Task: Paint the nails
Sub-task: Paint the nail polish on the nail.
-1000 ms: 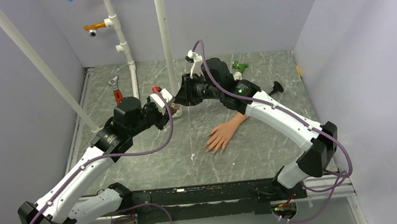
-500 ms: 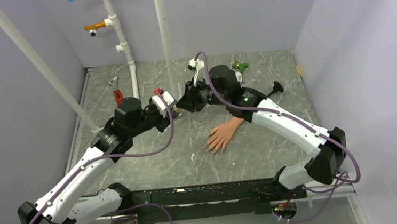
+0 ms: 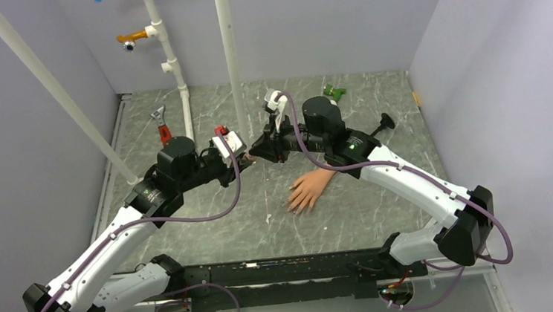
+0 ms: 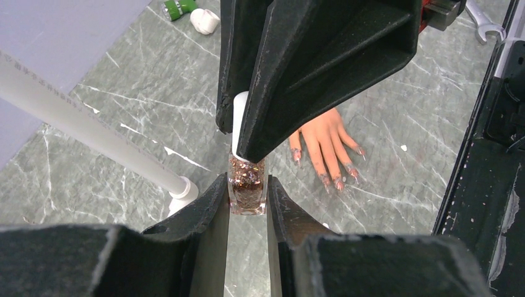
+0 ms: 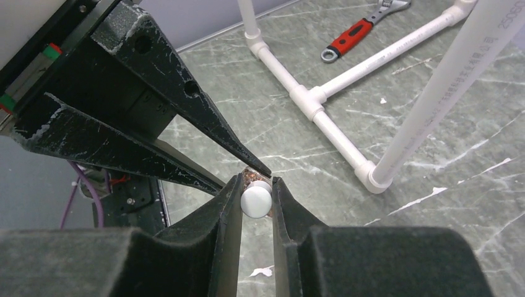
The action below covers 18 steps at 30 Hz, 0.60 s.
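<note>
left hand [image 4: 246, 185]: gripping glitter bottle [image 4: 246, 195] | right hand [image 5: 255, 185]: pinching white cap [image 5: 256, 200]; apparently about as high as before

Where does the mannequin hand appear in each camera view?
Top external: mannequin hand, just right of centre.
Left wrist: right of centre, beyond the held glitter bottle.
Right wrist: not in it; a white cap sits between the jaws.
Shared landmark: the red-handled wrench.
</note>
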Available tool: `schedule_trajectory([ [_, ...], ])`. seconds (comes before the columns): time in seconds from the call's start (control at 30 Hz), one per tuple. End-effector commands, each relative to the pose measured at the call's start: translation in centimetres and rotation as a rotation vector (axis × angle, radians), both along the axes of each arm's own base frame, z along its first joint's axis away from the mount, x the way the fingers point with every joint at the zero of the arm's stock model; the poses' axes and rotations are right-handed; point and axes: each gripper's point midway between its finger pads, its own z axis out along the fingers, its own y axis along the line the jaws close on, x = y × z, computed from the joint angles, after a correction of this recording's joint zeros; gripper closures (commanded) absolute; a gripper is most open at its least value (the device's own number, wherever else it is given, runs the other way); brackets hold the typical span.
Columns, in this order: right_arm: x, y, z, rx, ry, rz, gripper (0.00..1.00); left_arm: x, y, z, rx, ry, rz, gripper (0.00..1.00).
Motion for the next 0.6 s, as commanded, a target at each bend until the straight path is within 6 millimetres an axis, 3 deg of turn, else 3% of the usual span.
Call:
schedule_trajectory([
  [0.0, -1.3, 0.3, 2.8, 0.060, -0.094, 0.083, 1.00, 0.3, -0.3, 2.2, -0.038, -0.064, -0.013, 1.00],
  [0.23, -1.3, -0.1, 5.0, 0.098, -0.115, 0.057, 1.00, 1.4, -0.1, 1.5, -0.019, -0.042, 0.041, 1.00],
  [0.57, -1.4, -0.8, 6.2, 0.111, -0.115, 0.029, 1.00, 1.8, 0.1, 1.2, -0.007, -0.036, 0.062, 1.00],
])
